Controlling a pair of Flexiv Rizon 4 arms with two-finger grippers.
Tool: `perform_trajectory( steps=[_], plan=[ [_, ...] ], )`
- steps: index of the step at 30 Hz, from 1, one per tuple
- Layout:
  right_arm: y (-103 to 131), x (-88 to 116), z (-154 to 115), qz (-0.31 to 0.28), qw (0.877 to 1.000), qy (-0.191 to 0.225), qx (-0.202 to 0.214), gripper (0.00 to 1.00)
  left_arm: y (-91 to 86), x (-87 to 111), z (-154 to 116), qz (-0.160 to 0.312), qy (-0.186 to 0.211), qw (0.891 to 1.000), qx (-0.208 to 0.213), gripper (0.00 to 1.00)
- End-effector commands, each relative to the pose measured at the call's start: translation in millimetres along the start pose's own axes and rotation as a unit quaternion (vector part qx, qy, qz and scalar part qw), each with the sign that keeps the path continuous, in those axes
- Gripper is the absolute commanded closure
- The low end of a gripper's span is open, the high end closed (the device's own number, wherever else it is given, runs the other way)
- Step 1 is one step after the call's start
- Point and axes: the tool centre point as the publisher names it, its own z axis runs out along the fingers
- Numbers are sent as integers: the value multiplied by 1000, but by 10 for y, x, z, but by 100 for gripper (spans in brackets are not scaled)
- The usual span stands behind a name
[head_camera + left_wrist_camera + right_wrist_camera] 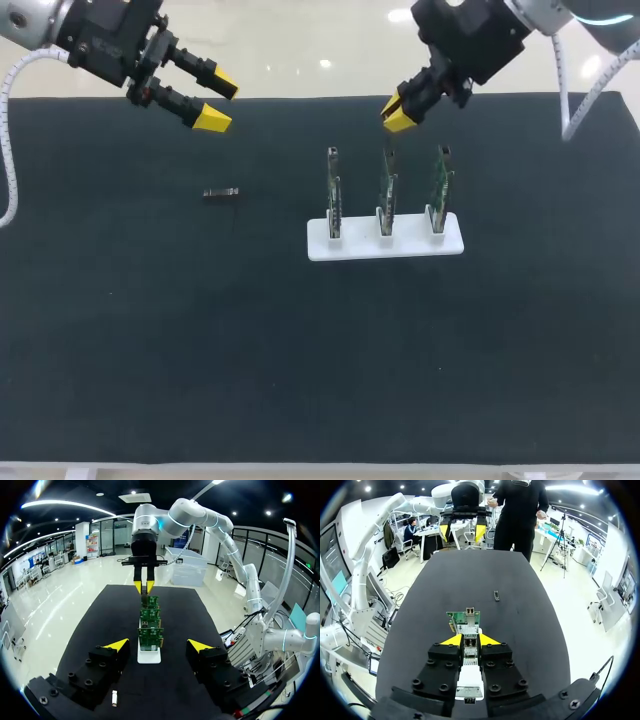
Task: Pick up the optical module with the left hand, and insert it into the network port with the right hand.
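Observation:
The optical module (220,193), a small dark metal bar, lies on the black table left of the middle. It also shows in the wrist views as the module (114,698) and the module (496,595). My left gripper (218,103) hangs open above and behind it, nothing between its fingers; in its own view the left gripper (158,645) has the module under its left finger. Three upright green port boards (386,185) stand in a white stand (385,245). My right gripper (398,112) hovers just above the middle board, fingers a narrow gap apart and holding something. Its own view looks down through the right gripper (470,640) onto the boards (465,620).
The black mat (150,350) covers the whole table. The white stand (149,656) with its boards sits right of centre. The right gripper (144,586) hangs over the far end of the board row in the left wrist view. The left gripper (462,530) shows at the table's far end.

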Motion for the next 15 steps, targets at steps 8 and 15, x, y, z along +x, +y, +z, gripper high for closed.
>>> perform_trajectory(
  steps=[8,15],
  plan=[
    [20,58,64,-2,1000,-6,3,100,7,-4,2,0,2,1000,1,0],
    [22,83,85,-5,1000,-7,1,100,7,-4,2,0,2,1000,1,0]
  ],
)
